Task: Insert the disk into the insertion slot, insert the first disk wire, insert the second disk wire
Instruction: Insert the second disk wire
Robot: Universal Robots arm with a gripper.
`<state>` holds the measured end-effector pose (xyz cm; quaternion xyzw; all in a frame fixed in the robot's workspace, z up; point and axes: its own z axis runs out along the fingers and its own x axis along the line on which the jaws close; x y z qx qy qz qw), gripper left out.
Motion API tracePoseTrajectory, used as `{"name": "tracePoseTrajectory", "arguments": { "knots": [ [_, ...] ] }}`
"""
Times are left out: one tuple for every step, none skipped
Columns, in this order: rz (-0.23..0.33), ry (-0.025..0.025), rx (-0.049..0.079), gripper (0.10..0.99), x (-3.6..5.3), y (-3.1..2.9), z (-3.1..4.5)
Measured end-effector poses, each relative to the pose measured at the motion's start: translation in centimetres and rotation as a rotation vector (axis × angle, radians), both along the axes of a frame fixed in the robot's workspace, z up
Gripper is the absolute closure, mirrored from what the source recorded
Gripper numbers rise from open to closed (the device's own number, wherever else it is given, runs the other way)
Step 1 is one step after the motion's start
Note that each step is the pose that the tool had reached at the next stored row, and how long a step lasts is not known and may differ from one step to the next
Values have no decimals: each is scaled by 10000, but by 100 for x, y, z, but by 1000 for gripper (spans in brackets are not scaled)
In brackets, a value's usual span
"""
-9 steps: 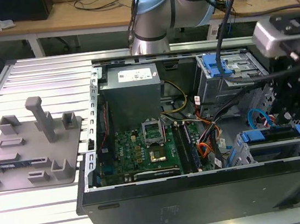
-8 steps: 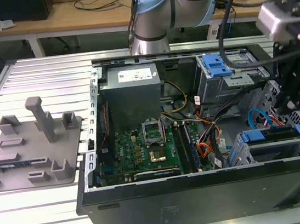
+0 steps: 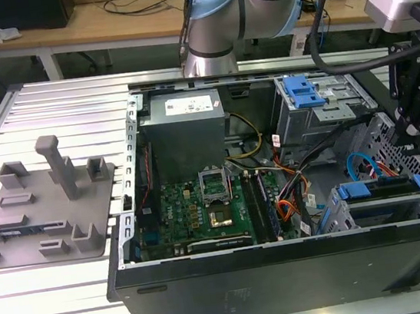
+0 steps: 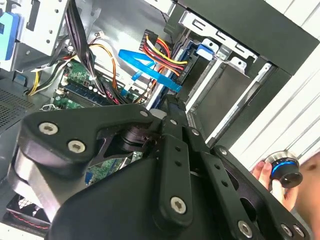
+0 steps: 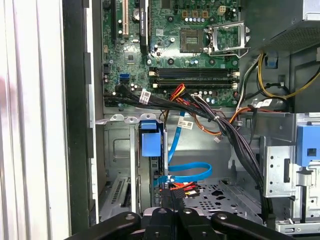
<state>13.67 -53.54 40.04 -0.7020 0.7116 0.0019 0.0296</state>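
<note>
Disk (image 3: 377, 189) is seated in its bay, lower right of the exterior view. Rest noted big to small.

PC case (image 3: 287, 271): open side up on the ribbed table, fills the frame's centre and right. Motherboard (image 3: 201, 205) is left of centre.

Insertion slot (image 3: 340, 217): grey sheet-metal cage at the case's lower right corner. Occupied, since the blue carrier strip sits across its mouth.

Disk again: lies flat, long axis approx along the exterior view's left-right. First wrist view catches the carrier's blue tab (image 5: 150, 144), w/ the disk near edge-on just beside it.

My gripper (image 3: 411, 126): only one arm, so no choice of hand. Hangs at the exterior view's right edge, above the cage. Disk lies down and toward the exterior view's left from it, near but apart. Fingers pressed close together in the first wrist view (image 5: 172, 210), and they look to pinch a dark wire plug (image 5: 172, 196). Contact itself is hard to confirm.

Key relation, my judgement: plug end and the disk's edge where the cables meet are nearly in line. Plug sits right by that edge, and whatever gap is left runs straight ahead of the fingertips.

Blue data cable (image 5: 187, 172): flat ribbon looping just beside the plug. Also arcs above the disk in the exterior view (image 3: 362, 164).

Red/yellow/black leads (image 5: 181, 187): bunch in at the plug, touching the blue ribbon's end.

Person's hand (image 4: 262, 175) is outside the case wall, on a small round knob (image 4: 285, 171).
</note>
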Motion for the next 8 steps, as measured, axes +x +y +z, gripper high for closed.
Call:
{"name": "tracePoseTrajectory", "arguments": {
  "knots": [
    [0, 0, 0, 980, 0, 0, 0],
    [0, 0, 0, 980, 0, 0, 0],
    [0, 0, -1, 980, 0, 0, 0],
    [0, 0, -2, 980, -1, 0, 0],
    [0, 0, -2, 980, -1, 0, 0],
    [0, 0, -3, 980, -1, 0, 0],
    [0, 0, -4, 980, -1, 0, 0],
    [0, 0, -5, 980, -1, 0, 0]
  ]
}}
